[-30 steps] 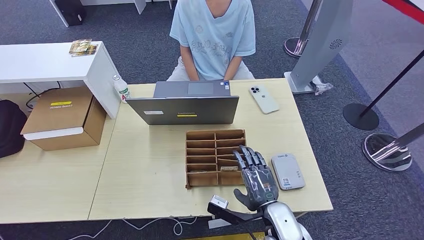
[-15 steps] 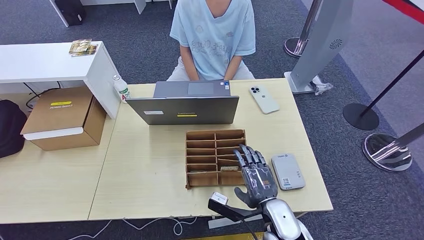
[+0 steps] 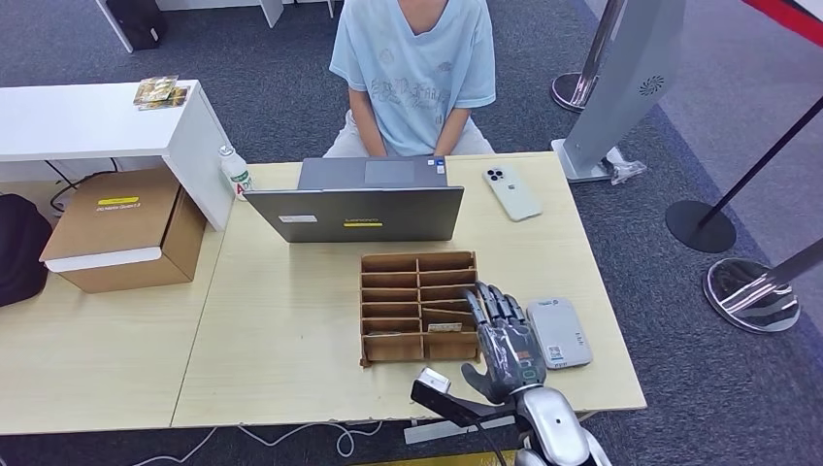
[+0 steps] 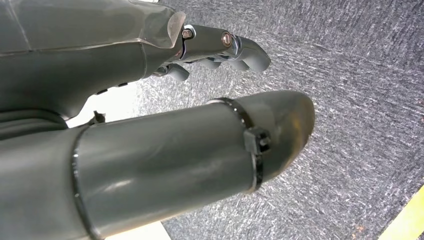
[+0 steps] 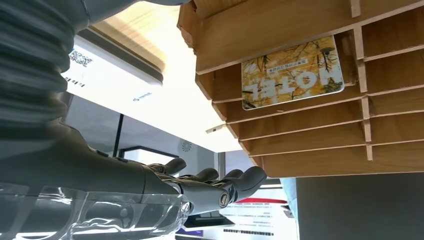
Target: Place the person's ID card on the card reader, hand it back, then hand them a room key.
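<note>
— Where's the key (image 5: 292, 72)?
— In the rack (image 3: 418, 306), on edge in a slot, long side across it.
— And the right hand (image 3: 505, 340)?
— Empty, fingers apart, at the rack's right edge; key just left of it.

Beside the hand (image 3: 503, 342), one card reader (image 3: 558, 332) and one divided wooden tray (image 3: 417, 305) holding one hotel card (image 5: 292, 72) are counted; beyond it, one laptop (image 3: 354, 213) and one phone (image 3: 511, 192).
</note>
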Action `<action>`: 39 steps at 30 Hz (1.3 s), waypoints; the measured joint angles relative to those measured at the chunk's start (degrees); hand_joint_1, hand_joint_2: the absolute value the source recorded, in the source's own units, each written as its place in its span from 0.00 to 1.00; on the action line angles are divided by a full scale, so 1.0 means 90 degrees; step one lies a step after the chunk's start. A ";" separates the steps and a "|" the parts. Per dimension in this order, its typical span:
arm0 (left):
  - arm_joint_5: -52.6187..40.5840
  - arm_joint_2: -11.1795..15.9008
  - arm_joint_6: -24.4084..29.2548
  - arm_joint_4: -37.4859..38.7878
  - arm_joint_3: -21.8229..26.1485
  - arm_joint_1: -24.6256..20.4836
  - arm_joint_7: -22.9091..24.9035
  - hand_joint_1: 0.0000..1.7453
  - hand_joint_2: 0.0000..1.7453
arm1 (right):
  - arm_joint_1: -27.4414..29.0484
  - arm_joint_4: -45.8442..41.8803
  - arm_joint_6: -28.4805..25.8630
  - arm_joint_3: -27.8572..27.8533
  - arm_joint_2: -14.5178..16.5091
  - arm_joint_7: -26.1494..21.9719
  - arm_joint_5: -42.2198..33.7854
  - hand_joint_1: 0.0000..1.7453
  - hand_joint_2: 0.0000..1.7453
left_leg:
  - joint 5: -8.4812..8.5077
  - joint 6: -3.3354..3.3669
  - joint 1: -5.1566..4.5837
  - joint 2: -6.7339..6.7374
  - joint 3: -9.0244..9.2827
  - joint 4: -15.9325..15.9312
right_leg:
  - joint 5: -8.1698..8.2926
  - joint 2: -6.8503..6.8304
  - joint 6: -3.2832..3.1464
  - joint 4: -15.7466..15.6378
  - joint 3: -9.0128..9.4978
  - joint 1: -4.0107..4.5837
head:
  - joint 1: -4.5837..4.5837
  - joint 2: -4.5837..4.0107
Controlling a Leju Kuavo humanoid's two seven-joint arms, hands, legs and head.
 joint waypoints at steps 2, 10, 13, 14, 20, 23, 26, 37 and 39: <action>0.0000 0.0000 0.0001 0.0000 -0.0001 0.0000 -0.0006 0.00 0.00 | 0.0011 0.0000 -0.0006 -0.0016 0.0000 -0.0001 -0.0020 0.00 1.00 | 0.0000 0.0000 0.0000 0.0000 0.0000 0.0000 | 0.0000 0.0000 0.0000 0.0000 0.0000 0.0000 | 0.0000 0.0000; 0.0000 0.0000 0.0004 0.0000 -0.0018 0.0000 -0.0012 0.00 0.00 | 0.0023 0.0000 -0.0014 -0.0057 0.0000 -0.0004 -0.0057 0.00 1.00 | 0.0000 0.0000 0.0000 0.0000 0.0000 0.0000 | 0.0000 0.0000 0.0000 0.0000 0.0000 0.0000 | 0.0000 0.0000; 0.0000 0.0000 0.0008 0.0000 -0.0040 0.0000 -0.0013 0.00 0.00 | 0.0022 0.0000 -0.0024 -0.0070 0.0000 -0.0013 -0.0069 0.00 1.00 | 0.0000 0.0000 0.0000 0.0000 0.0000 0.0000 | 0.0000 0.0000 0.0000 0.0000 0.0000 0.0000 | 0.0000 0.0000; 0.0000 0.0000 0.0010 0.0000 -0.0046 0.0000 -0.0013 0.00 0.00 | 0.0022 0.0001 -0.0029 -0.0073 0.0000 -0.0016 -0.0073 0.00 1.00 | 0.0000 0.0000 0.0000 0.0000 0.0000 0.0000 | 0.0000 0.0000 0.0000 0.0000 0.0000 0.0000 | 0.0000 0.0000; 0.0000 0.0000 0.0019 0.0000 -0.0056 0.0000 -0.0014 0.00 0.00 | 0.0015 0.0032 -0.0089 -0.0091 -0.0002 -0.0064 -0.0118 0.00 1.00 | 0.0000 0.0000 0.0000 0.0000 0.0000 0.0000 | 0.0000 0.0000 0.0000 0.0000 0.0000 0.0000 | 0.0000 0.0000; 0.0000 0.0000 0.0021 0.0000 -0.0055 0.0000 -0.0014 0.00 0.00 | 0.0002 0.0052 -0.0107 -0.0091 -0.0002 -0.0080 -0.0163 0.01 1.00 | 0.0000 0.0000 0.0000 0.0000 0.0000 0.0000 | 0.0000 0.0000 0.0000 0.0000 0.0000 0.0000 | 0.0000 0.0000; 0.0000 0.0000 0.0022 0.0000 -0.0054 0.0000 -0.0014 0.00 0.00 | -0.0008 0.0058 -0.0110 -0.0091 -0.0002 -0.0082 -0.0175 0.02 1.00 | 0.0000 0.0000 0.0000 0.0000 0.0000 0.0000 | 0.0000 0.0000 0.0000 0.0000 0.0001 0.0000 | 0.0000 0.0000; 0.0000 0.0000 0.0039 0.0000 -0.0084 -0.0001 -0.0022 0.00 0.00 | -0.0109 0.0058 -0.0136 -0.0061 -0.0001 -0.0130 -0.0214 0.07 1.00 | 0.0000 0.0000 0.0000 0.0000 0.0000 0.0000 | 0.0000 0.0000 0.0000 0.0000 0.0001 0.0000 | 0.0000 0.0000; 0.0000 0.0000 0.0040 0.0000 -0.0098 0.0000 -0.0022 0.00 0.00 | -0.0128 0.0058 -0.0144 -0.0052 0.0000 -0.0131 -0.0217 0.09 1.00 | 0.0000 0.0000 0.0000 -0.0001 -0.0001 0.0000 | 0.0000 0.0000 0.0000 0.0000 0.0001 0.0000 | 0.0000 0.0000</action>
